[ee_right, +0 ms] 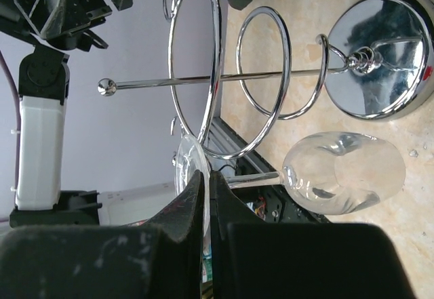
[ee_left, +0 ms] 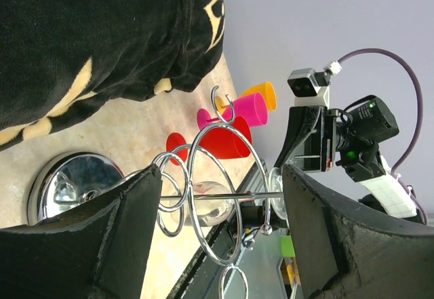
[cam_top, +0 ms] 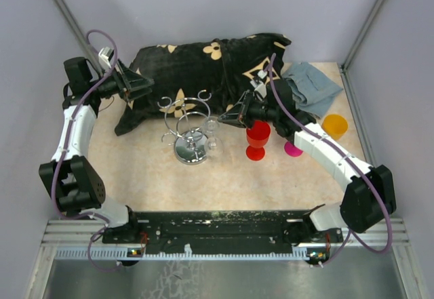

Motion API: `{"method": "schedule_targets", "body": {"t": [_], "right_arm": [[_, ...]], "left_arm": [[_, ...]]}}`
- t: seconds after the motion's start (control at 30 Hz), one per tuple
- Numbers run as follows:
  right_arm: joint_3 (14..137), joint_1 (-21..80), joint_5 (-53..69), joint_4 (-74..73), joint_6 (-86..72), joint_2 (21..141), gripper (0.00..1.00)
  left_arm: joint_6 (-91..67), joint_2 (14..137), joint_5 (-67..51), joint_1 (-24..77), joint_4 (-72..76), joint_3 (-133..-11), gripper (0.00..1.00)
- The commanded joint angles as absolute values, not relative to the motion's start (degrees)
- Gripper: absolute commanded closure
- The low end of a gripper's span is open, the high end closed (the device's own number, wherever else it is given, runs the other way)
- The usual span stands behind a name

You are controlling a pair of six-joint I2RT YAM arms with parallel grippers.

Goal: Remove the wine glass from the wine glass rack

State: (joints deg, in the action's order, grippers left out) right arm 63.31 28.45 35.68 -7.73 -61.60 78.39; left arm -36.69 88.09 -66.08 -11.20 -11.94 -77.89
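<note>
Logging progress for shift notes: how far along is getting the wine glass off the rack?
Done: the right gripper is clamped on the foot of the wine glass. In hand: the glass hangs bowl-down beside the loops of the wine glass rack, not visibly clear of them. Left: draw it away. The left gripper is open and empty.
</note>
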Motion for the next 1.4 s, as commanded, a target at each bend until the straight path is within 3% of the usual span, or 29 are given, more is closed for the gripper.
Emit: {"method": "schedule_targets", "body": {"t": [0.0, 0.1, 0.27, 0.43, 0.8, 1.13, 1.37], "right_arm": [[63.5, 29.5, 35.9, -3.3, -61.7, 76.3, 1.0], [63.5, 29.5, 37.0, -2.7, -62.1, 76.8, 1.0], [63.7, 29.5, 38.8, -2.9, -61.7, 77.5, 0.83], [63.7, 29.8, 40.0, -3.6, -61.1, 78.4, 0.74], [64.5, 30.1, 42.0, -3.3, -60.7, 80.3, 0.73], [64.8, 30.1, 42.0, -3.3, -60.5, 80.8, 0.84], [64.9, 30.1, 41.0, -2.6, -60.9, 80.7, 0.75]], "left_arm": [[-37.0, 88.5, -67.6, -10.7, -10.8, -79.3, 0.23], [-37.0, 88.7, -68.0, -10.5, -10.8, -79.3, 0.23], [-36.9, 89.0, -68.2, -10.4, -10.8, -79.8, 0.24], [-36.9, 89.4, -68.3, -10.4, -10.9, -80.0, 0.24], [-36.9, 89.8, -68.3, -10.3, -10.9, -80.1, 0.24], [-37.0, 90.3, -68.3, -10.1, -10.9, -80.2, 0.25], [-37.3, 90.9, -68.5, -9.4, -10.8, -80.7, 0.24]]}}
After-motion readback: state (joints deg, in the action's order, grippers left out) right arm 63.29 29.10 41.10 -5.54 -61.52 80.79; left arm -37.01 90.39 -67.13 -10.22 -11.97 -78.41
